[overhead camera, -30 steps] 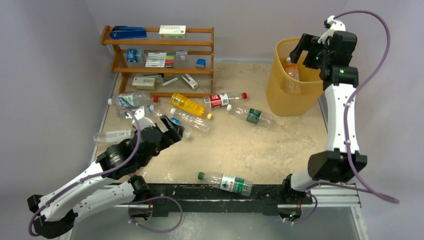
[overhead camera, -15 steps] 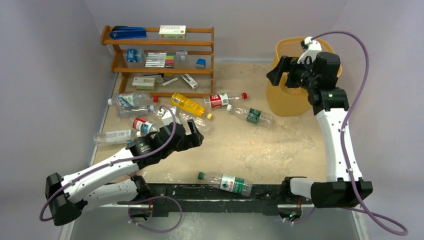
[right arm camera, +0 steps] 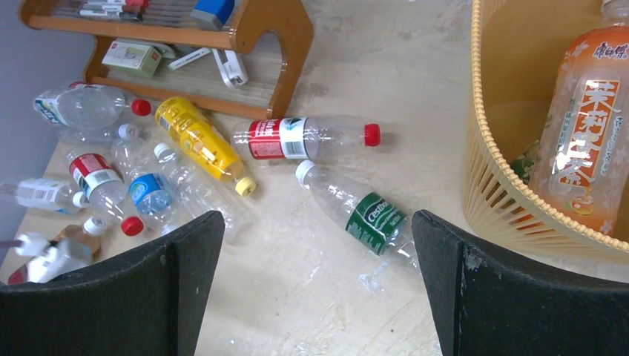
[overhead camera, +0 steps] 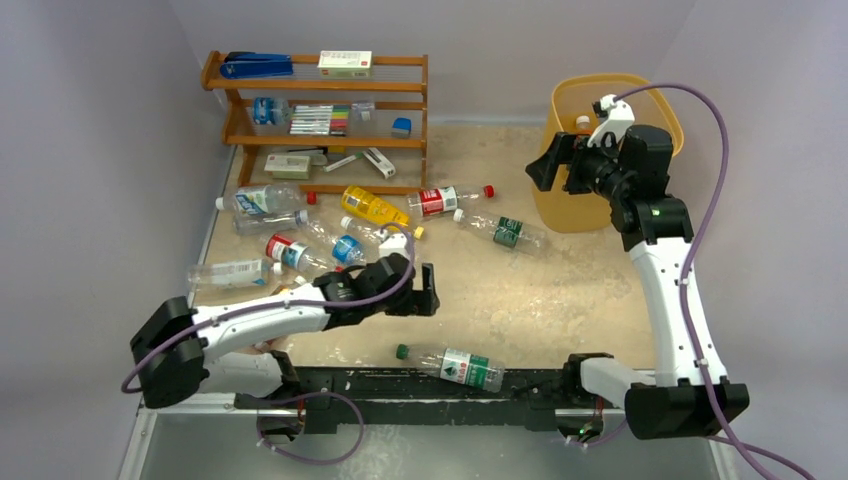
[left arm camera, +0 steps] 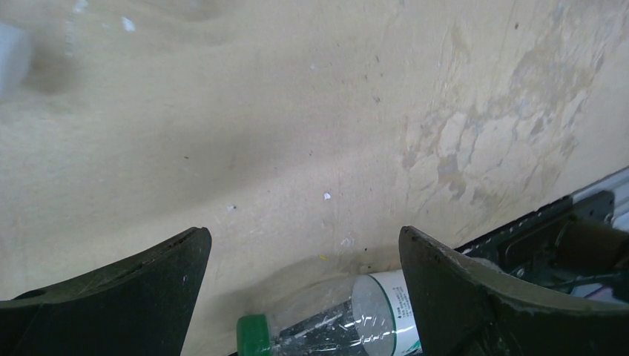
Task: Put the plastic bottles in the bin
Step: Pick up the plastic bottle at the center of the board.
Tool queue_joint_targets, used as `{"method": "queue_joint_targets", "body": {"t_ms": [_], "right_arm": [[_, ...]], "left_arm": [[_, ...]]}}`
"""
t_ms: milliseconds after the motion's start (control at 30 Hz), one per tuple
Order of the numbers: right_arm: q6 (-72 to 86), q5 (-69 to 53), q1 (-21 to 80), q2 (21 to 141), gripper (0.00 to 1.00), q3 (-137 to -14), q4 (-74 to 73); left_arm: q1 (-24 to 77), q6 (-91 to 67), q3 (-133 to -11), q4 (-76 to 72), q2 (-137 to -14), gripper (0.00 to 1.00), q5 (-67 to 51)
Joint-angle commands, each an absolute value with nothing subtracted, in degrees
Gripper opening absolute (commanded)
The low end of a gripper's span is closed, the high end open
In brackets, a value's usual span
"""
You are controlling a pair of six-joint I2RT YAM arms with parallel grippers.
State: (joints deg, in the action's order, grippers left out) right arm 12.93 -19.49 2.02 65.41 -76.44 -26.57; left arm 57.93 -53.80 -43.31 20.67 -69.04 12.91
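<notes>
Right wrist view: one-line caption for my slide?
Open right end effector above loose bottles near the shelf; one orange bottle sits in the bin.

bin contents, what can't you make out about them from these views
Top external: the right gripper and its wrist cover part of the opening of the bin, so the bottle count is unclear.
Right wrist: the right edge cuts off the bin; one orange bottle shows, cap cropped at the top, others possibly hidden.
Left wrist: the bin is out of view.
</notes>
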Motion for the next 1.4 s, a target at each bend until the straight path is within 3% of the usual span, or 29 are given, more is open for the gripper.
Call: {"method": "queue_joint_targets", "body": {"t_ms": [0,333,633,1367], "right_arm": [[13.3,-20.4,2.0,64.0,1.0,-76.5,-23.8],[13.2,-20.9,2.0,64.1,1.0,-75.6,-23.1],[13.2,-21.2,2.0,64.4,1.0,-76.1,-23.1],[14.1,-24.7,2.0,63.9,1.0,-74.6,-22.4]], "left_arm": [[62.7,-49.8,-46.3,14.3,-73.6,0.99,10.5],[72.2,-46.6,-49.5,12.7,-77.3,0.99,13.5],[80.7,-32.7,-55.7,16.1,-82.5,0.99,16.9],[83.6,-26.9,-62.6,23.4,-94.4,0.99,12.8]]}}
